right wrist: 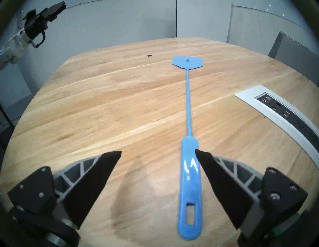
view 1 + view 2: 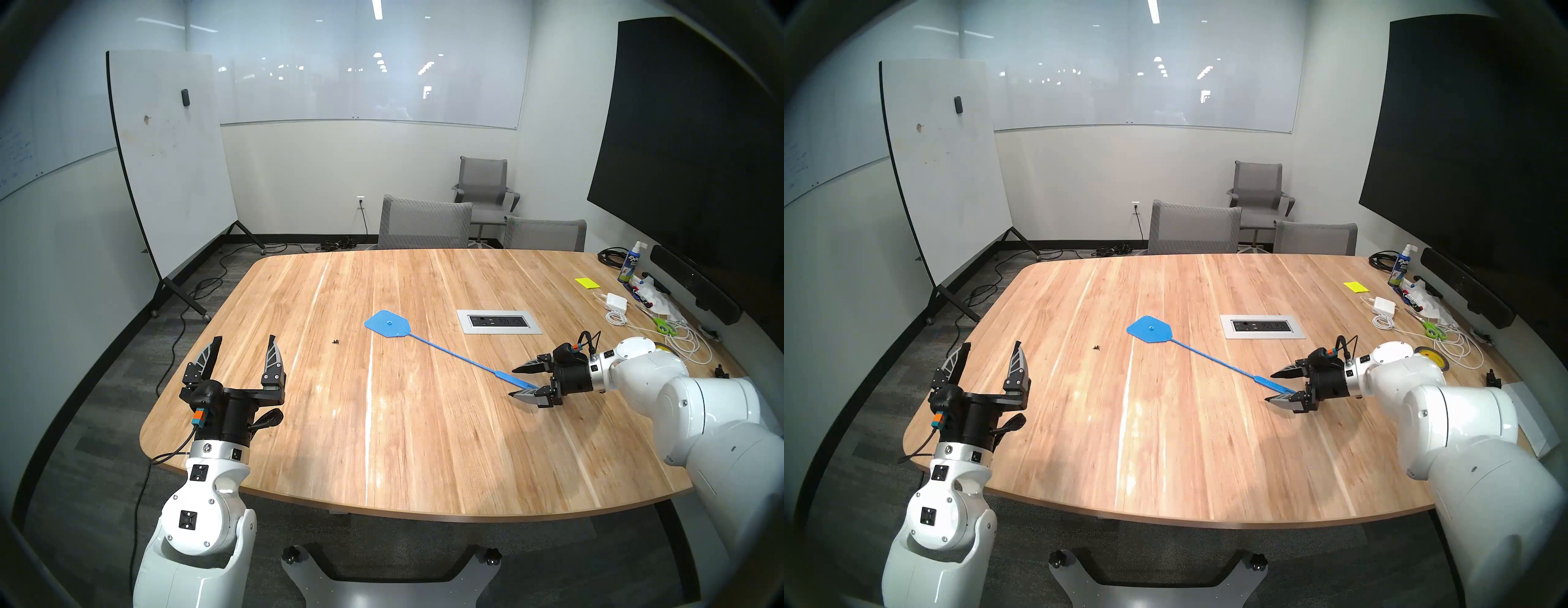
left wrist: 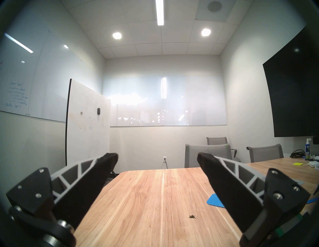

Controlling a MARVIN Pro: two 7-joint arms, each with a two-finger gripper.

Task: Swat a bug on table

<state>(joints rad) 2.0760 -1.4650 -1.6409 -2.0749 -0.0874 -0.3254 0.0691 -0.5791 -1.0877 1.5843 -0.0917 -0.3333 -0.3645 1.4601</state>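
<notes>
The bug (image 2: 336,341) is a tiny dark speck on the wood table (image 2: 403,424), left of the blue fly swatter (image 2: 441,349). The swatter lies flat, its head (image 2: 388,324) toward the bug and its handle toward my right gripper (image 2: 514,381). My right gripper is open and low over the table, with the swatter's handle (image 1: 189,186) between its fingers, next to the right finger (image 1: 215,172). My left gripper (image 2: 245,344) is open and empty above the table's left edge. The bug also shows in the left wrist view (image 3: 192,216) and the right wrist view (image 1: 149,55).
A silver power-outlet panel (image 2: 499,321) is set in the table right of the swatter. Cables, a white charger (image 2: 616,302), green scissors (image 2: 662,326), a yellow note pad (image 2: 587,282) and a spray bottle (image 2: 631,263) clutter the far right. Grey chairs (image 2: 424,223) stand behind the table.
</notes>
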